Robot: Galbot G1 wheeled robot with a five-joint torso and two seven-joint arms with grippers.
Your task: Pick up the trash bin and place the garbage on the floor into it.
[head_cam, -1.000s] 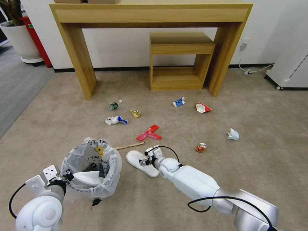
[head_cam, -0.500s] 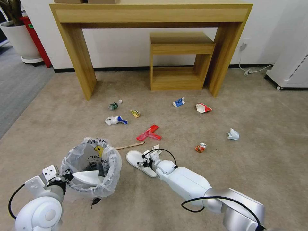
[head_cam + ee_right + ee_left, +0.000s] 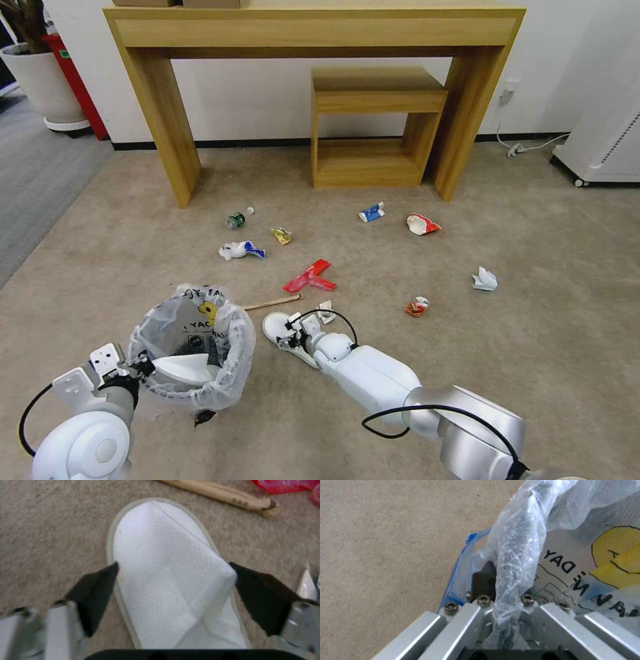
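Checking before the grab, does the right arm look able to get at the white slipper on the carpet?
Probably yes: the right gripper is open with a finger on each side of the white slipper, nothing between them.

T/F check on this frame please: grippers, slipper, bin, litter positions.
1. The right gripper is open, its fingers either side of the white slipper. True.
2. The left gripper is empty. False: it is shut on the trash bin rim and bag.
3. A slipper already lies in the bin. True.
4. The wooden stick is inside the bin. False: it lies on the floor.
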